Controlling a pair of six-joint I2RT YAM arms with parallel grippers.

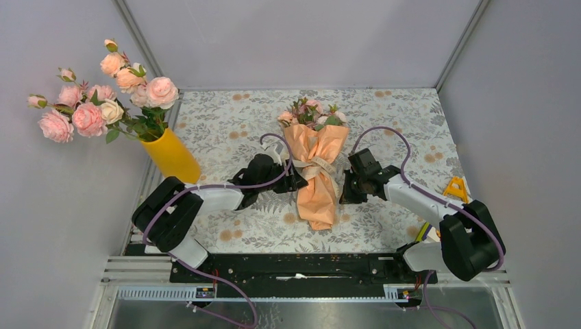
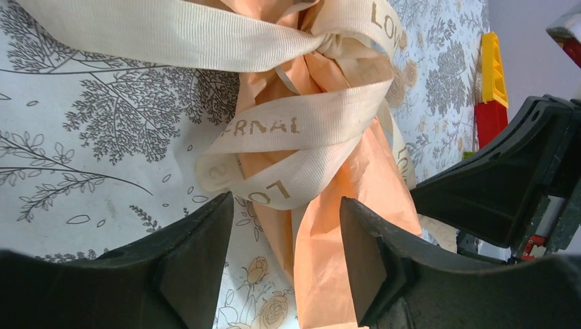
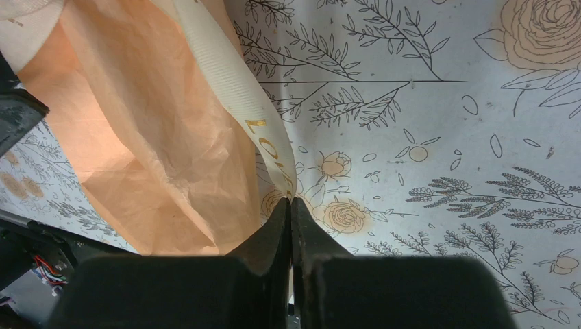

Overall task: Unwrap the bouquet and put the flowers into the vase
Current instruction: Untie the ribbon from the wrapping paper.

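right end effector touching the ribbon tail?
Touching. Right wrist view: the right end effector is shut, and the ribbon tail runs straight down into its closed fingertips, pinched there.

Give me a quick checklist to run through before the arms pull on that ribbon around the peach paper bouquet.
1. Right claw shut on the ribbon tail: ok, the tail is pinched at its tips.
2. Left claw gripping something: not ok, it is open, with a ribbon loop just ahead of its fingers.
3. Knot undone: not ok, it is tied around the bouquet.
4. Small roses in the wrap: ok, they poke out of the top.
5. Vase free: not ok, it holds big pink roses.
6. Room in it for more stems: cannot tell.
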